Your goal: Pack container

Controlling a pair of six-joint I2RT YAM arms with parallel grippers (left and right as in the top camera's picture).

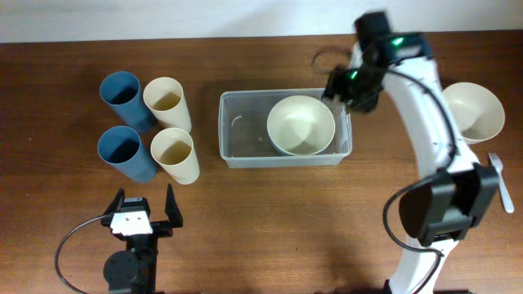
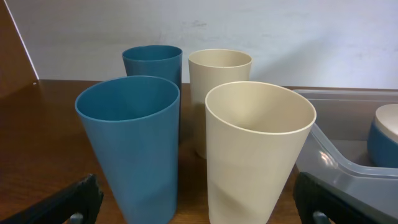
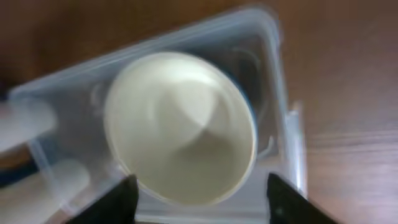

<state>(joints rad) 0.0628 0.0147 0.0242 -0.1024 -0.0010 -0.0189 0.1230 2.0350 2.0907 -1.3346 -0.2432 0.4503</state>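
Note:
The clear container lies mid-table with a bowl, cream inside, resting in its right half. My right gripper hovers over the container's far right corner. In the blurred right wrist view its fingers stand apart above the bowl and the container, holding nothing, so the right gripper is open. My left gripper is raised near the front edge, open and empty. Its view faces the cups, with the left gripper short of them and the container at the right.
Two blue cups and two cream cups stand left of the container. A second cream bowl sits at the far right, with a white fork beside the right arm.

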